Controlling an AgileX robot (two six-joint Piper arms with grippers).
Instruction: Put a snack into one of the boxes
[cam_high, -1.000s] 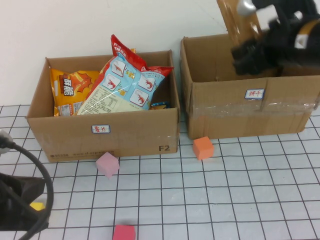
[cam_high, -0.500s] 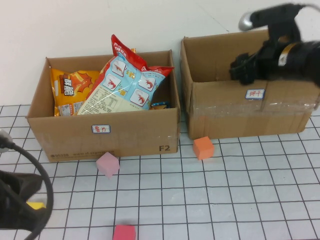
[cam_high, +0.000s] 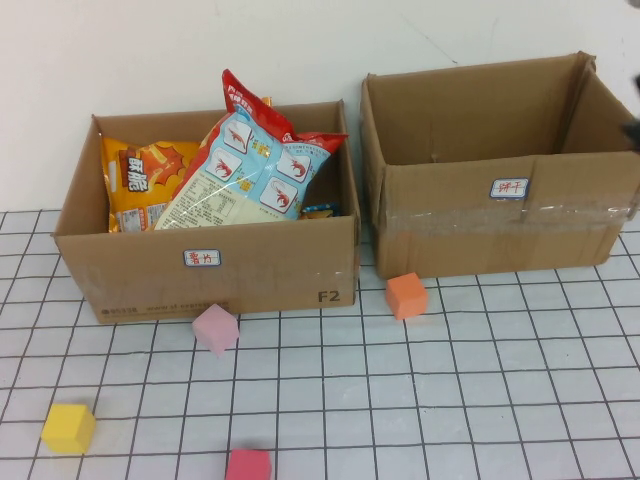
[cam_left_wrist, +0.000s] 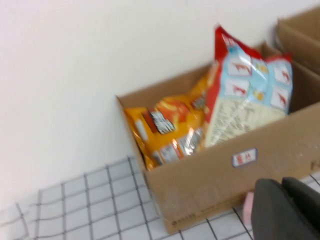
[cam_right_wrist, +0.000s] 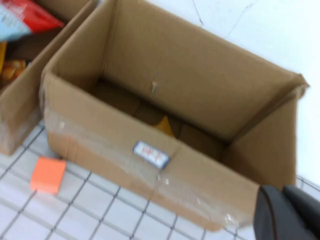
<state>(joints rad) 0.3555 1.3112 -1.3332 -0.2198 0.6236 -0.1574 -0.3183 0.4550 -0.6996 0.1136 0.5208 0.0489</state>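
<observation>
**Operator:** Snack location: where does it sit, and how will it handle?

**Technician:** At least three snack bags stand in the left box (cam_high: 205, 270), among them a red-and-blue shrimp bag (cam_high: 252, 165) leaning across the middle, top edge above the rim, and an orange chip bag (cam_high: 145, 178) behind it toward the left wall. A small item, too blurred to identify, lies on the floor of the right box (cam_right_wrist: 164, 125). The bags are judged light, soft, crinkly and slippery. Pinch the sealed top seam; a grip on the inflated belly would probably slip or crush the contents.

**Operator:** End effector status?

**Technician:** Left end effector (cam_left_wrist: 290, 210) is pressed together, empty, raised out of the high view. Right end effector (cam_right_wrist: 287, 212) is pressed together, empty, just beside the right box's (cam_high: 500, 215) front corner. In the high view only a dark sliver shows at the right edge.

**Operator:** Obstructions?

**Technician:** On the gridded table (cam_high: 480, 390): an orange cube (cam_high: 406, 295) at the right box's front, a pink cube (cam_high: 216, 328) at the left box's front, a yellow cube (cam_high: 68, 427) and a red cube (cam_high: 248, 466) nearer the robot. None blocks either box opening. The box walls are the main obstacle to a low approach.
</observation>
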